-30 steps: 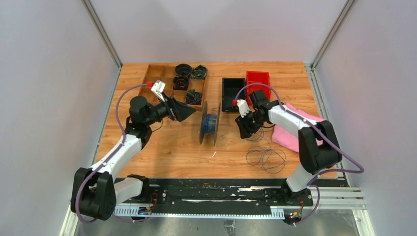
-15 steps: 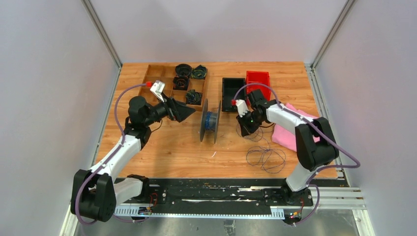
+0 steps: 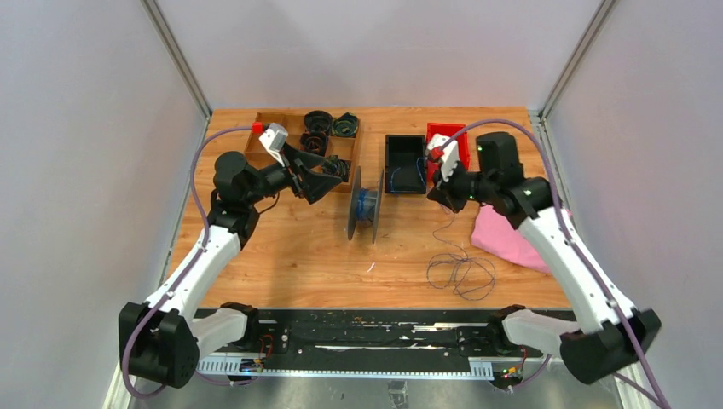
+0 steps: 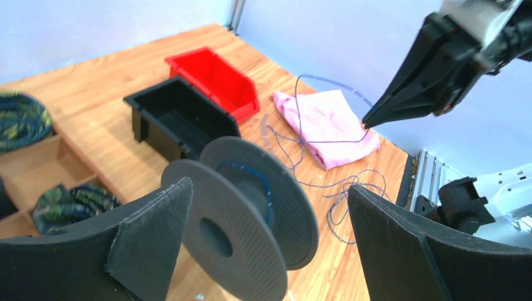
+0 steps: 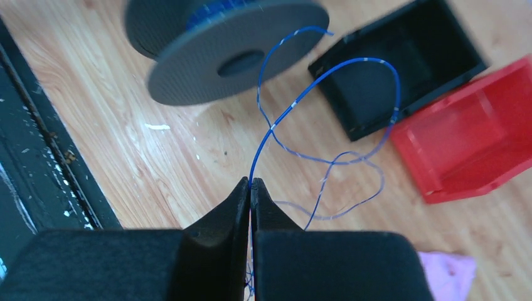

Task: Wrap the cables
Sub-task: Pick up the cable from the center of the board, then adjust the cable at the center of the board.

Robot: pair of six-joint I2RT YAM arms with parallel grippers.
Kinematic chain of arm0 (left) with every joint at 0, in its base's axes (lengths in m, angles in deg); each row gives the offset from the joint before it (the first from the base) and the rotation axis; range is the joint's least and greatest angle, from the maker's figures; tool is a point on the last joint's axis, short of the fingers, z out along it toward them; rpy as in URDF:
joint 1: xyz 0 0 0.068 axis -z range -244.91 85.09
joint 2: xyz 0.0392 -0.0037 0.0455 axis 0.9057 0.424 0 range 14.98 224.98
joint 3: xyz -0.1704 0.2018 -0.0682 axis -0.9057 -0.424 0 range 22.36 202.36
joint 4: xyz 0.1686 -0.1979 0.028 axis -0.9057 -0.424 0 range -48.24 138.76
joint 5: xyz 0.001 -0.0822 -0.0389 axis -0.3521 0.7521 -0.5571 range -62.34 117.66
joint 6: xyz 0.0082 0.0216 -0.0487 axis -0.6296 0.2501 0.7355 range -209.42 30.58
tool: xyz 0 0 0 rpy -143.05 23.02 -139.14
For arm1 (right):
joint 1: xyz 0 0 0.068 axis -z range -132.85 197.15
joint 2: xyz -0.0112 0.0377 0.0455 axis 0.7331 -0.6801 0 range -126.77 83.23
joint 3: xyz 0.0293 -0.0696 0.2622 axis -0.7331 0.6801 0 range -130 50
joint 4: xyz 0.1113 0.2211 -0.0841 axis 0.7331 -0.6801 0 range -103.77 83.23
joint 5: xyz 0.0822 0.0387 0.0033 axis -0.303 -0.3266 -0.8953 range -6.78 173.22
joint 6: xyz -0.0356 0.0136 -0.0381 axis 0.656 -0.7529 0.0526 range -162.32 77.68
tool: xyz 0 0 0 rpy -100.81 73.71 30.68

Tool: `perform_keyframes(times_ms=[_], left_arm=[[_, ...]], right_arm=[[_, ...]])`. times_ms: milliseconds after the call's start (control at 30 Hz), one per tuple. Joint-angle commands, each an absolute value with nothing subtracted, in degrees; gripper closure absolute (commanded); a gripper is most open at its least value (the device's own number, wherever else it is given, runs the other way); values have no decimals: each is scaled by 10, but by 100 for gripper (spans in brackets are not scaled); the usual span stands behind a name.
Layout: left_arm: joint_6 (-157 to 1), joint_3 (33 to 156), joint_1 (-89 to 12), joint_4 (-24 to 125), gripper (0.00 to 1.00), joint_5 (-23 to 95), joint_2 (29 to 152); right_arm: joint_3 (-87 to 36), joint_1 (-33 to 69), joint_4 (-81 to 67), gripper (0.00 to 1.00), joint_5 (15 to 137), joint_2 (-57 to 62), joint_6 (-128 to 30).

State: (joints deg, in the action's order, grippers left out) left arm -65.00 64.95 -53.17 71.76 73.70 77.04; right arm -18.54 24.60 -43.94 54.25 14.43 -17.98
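We see our right gripper [image 5: 251, 183] pinching the thin blue cable [image 5: 274, 128], up right of the grey spool [image 3: 365, 207], more cable loose on the table [image 3: 290, 256] there, our left gripper [image 4: 270, 185] wide open, left of the spool.

spool [image 3: 353, 209] 1 | wire [image 5: 273, 128] 1 | black bin [image 3: 392, 153] 1 | red bin [image 3: 454, 135] 1 | cloth [image 3: 507, 239] 1 | tray [image 3: 258, 128] 1 | coils [image 3: 318, 119] 4

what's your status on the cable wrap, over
Right gripper shut on blue wire, held aloft. Left gripper open beside grey spool. Slack loops lie near pink cloth.
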Motion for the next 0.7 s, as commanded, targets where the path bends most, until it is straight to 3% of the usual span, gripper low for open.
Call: perform_keyframes(times_ms=[0, 267, 667], left_arm=[[-736, 707, -496, 658, 2, 755, 767], [-749, 795, -421, 641, 2, 788, 801], [-592, 819, -331, 640, 2, 734, 861]], right_arm=[[-229, 239, -485, 99, 487, 219, -146], [-297, 238, -505, 100, 431, 272, -142], [-308, 237, -475, 100, 413, 244, -192]])
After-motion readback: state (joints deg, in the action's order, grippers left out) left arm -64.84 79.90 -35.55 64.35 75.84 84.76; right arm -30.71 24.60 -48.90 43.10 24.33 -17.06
